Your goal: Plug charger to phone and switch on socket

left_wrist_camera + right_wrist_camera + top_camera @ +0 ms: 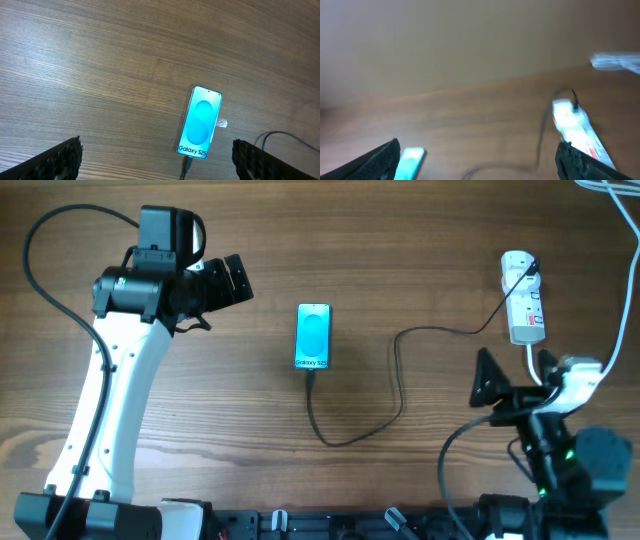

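Observation:
The phone lies flat mid-table with its cyan screen up. It also shows in the left wrist view and, blurred, in the right wrist view. The black charger cable loops from the socket round to the phone, and its plug end meets the phone's bottom edge. The socket is blurred in the right wrist view. My left gripper hangs left of the phone, open and empty. My right gripper is below the socket, open and empty.
A thicker white cable runs down the far right edge of the table. The socket's white lead runs toward my right arm. The wooden table stretches between the two arms.

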Robot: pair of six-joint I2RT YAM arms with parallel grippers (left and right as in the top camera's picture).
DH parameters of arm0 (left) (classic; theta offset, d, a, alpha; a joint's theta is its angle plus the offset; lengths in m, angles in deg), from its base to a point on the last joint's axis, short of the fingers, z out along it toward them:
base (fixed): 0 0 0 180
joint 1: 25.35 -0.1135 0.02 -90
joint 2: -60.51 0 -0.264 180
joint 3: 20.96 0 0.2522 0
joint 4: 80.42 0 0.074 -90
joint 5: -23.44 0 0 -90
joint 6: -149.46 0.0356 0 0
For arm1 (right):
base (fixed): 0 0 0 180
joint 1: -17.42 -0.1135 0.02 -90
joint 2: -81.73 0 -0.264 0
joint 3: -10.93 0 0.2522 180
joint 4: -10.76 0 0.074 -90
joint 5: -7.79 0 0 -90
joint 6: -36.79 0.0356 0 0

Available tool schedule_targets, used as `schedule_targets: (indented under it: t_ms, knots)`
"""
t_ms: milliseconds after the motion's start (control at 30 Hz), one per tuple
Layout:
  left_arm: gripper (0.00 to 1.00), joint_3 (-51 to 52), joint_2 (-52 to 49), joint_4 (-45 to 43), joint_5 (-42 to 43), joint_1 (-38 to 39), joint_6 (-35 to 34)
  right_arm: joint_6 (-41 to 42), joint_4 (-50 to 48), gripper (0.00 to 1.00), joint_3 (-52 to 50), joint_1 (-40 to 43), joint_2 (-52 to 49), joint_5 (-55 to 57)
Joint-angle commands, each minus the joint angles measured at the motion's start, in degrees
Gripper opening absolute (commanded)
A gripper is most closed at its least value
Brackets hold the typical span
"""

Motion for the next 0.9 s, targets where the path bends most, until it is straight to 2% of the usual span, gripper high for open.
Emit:
schedule_targets:
  t_ms: [0,133,300,867]
  knots:
    - [1.00,-0.2,-0.1,0.0,-0.8,-0.2,-0.5,-1.2,-6.1,1.00,-7.4,-1.5,5.5,-0.9]
    - [1.00,-0.2,-0.1,0.0,-0.8,-0.2,-0.5,-1.2,-13.8,1.00,-14.5,-1.5,10.0,-0.9]
    - [1.00,-0.2,-0.1,0.0,-0.8,-0.2,-0.5,-1.1,-18.7,1.00,-20.2,-1.9,13.2,-0.9]
    - [1.00,-0.2,-0.1,0.0,-0.8,-0.2,-0.5,-3.6,-30.8,1.00,-29.7,-5.3,16.5,3.3]
